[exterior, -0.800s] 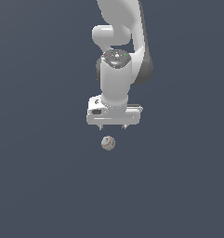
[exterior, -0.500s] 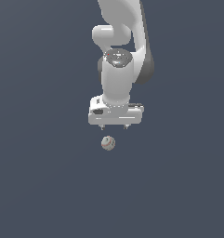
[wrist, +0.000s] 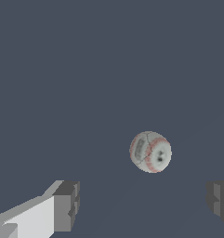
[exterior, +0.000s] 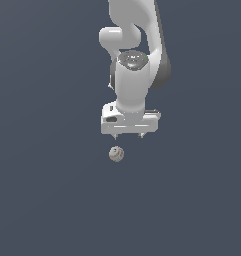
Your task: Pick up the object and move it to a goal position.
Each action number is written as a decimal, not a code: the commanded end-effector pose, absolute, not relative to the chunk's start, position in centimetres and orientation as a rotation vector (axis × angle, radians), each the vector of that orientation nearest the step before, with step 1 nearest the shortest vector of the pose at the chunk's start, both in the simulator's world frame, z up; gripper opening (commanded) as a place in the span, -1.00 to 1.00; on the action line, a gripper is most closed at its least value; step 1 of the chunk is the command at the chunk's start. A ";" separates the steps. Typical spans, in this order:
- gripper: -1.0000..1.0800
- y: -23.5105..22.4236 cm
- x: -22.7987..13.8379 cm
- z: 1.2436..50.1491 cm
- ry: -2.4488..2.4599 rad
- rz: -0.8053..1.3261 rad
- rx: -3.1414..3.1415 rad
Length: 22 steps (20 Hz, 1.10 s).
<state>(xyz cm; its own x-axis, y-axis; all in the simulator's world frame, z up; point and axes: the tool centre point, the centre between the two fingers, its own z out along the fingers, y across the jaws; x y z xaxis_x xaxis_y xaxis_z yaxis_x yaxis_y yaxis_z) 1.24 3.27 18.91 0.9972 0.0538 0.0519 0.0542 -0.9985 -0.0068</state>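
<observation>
Since the earlier frames the arm has shifted slightly sideways, bringing the gripper [exterior: 129,135] no nearer the ball [exterior: 116,154], which rests untouched on the plain dark grey-blue surface [exterior: 42,200]. The wrist view shows the ball's [wrist: 150,151] reddish seams and the fingers [wrist: 67,205] spread wide, holding nothing.

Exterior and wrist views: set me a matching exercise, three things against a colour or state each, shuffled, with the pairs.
Things:
1. ball
2. gripper
3. ground

Colour or state:
A. plain dark blue-grey
B. open, fingers spread wide, holding nothing
C. off-white with faint reddish seams, lying free

Pairs: 1-C, 2-B, 3-A. In the wrist view the ball lies clear of both fingers.
</observation>
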 end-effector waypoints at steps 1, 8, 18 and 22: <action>0.92 3.2 1.2 18.7 -0.067 -0.079 -3.131; 0.92 2.5 1.3 17.3 0.074 -0.065 -3.128; 0.92 0.3 1.3 13.2 0.475 -0.026 -3.094; 0.92 -0.6 1.2 11.7 0.622 -0.014 -3.072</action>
